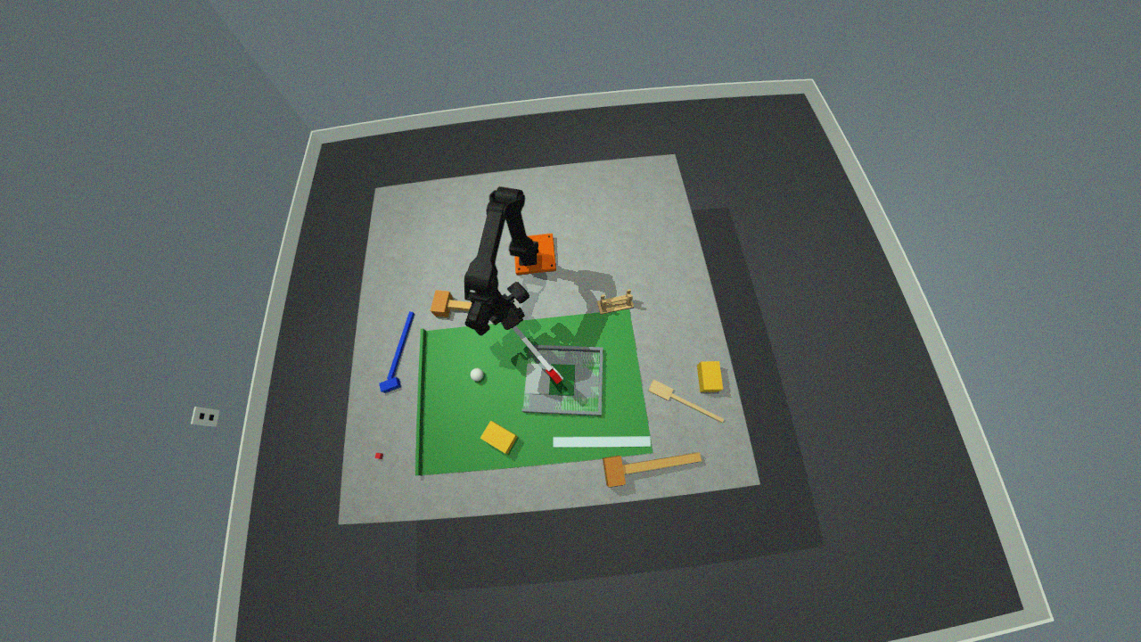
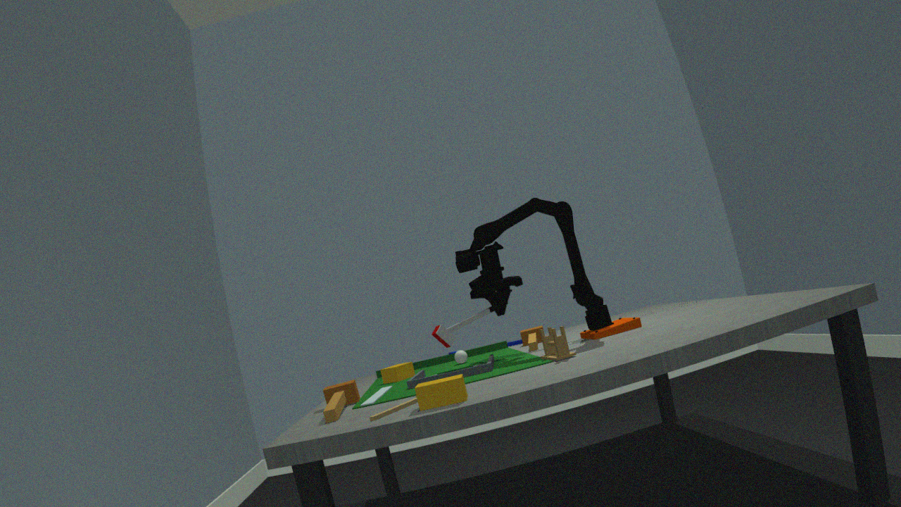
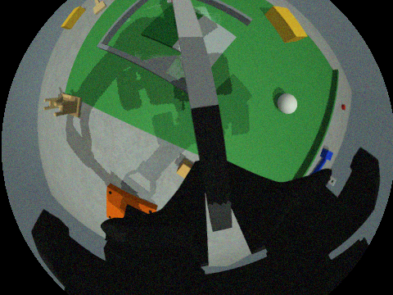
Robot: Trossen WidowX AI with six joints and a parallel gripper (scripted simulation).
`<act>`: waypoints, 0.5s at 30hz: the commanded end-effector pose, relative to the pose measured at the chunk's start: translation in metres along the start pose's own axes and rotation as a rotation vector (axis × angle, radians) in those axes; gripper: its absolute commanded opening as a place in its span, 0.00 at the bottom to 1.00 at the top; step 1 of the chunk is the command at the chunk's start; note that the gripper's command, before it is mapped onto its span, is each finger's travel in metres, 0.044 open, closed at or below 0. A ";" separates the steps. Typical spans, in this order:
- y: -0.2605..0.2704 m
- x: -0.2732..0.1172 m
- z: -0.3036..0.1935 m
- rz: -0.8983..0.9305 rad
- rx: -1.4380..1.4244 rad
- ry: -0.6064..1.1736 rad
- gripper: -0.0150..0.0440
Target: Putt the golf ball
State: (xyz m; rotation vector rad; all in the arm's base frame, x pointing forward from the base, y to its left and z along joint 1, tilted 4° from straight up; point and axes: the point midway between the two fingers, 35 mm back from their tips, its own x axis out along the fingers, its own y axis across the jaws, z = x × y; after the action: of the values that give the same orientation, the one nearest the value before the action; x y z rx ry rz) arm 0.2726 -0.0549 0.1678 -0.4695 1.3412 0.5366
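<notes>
Above the green mat (image 1: 455, 415), the gripper (image 2: 498, 307) is clamping the red putter (image 2: 462, 322) aloft, carrying it toward the golf ball (image 1: 477, 374) resting below, beside the raised green (image 1: 564, 382); lowering behind the ball seems next.

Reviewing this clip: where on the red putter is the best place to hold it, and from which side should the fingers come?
On the dark grip end of the shaft, opposite the red head, where the gripper is shut on it. The red putter is a long thin shaft with the head at one tip, so fingers closing across the shaft from either side leave the head free to swing at the golf ball.
</notes>
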 end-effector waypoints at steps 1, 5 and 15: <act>-0.016 -0.007 -0.015 -0.022 0.102 0.004 0.25; -0.029 -0.010 -0.032 -0.033 0.190 0.015 0.25; -0.054 -0.020 -0.076 -0.060 0.413 0.042 0.25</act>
State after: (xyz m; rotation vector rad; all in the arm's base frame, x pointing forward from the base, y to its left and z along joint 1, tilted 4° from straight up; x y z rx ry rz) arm 0.2501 -0.1283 0.1713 -0.2343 1.4231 0.2625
